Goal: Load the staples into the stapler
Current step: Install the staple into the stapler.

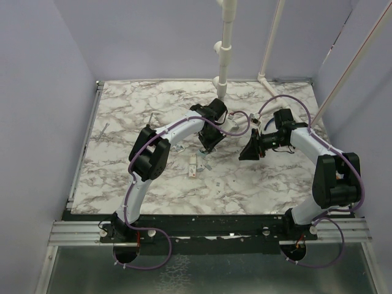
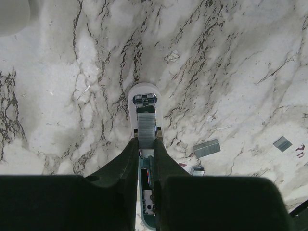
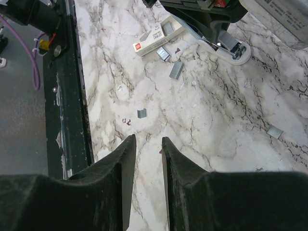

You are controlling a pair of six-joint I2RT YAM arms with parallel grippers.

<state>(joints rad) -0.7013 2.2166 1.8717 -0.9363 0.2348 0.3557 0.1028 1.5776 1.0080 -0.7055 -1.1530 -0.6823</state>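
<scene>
One strip of staples, seemingly inside left pincer [image 2: 146, 143]

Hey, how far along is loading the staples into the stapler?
Not done yet, it seems: a strip of staples is still held at the channel of the open stapler. In hand: the left end effector clamps the strip of staples; the right end effector hangs empty. Left: putting the strip into the stapler.

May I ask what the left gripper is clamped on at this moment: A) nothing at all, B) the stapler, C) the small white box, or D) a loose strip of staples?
D: in the left wrist view the left gripper pinches a strip of staples from both sides, with the stapler's open channel pointing away from it.
</scene>
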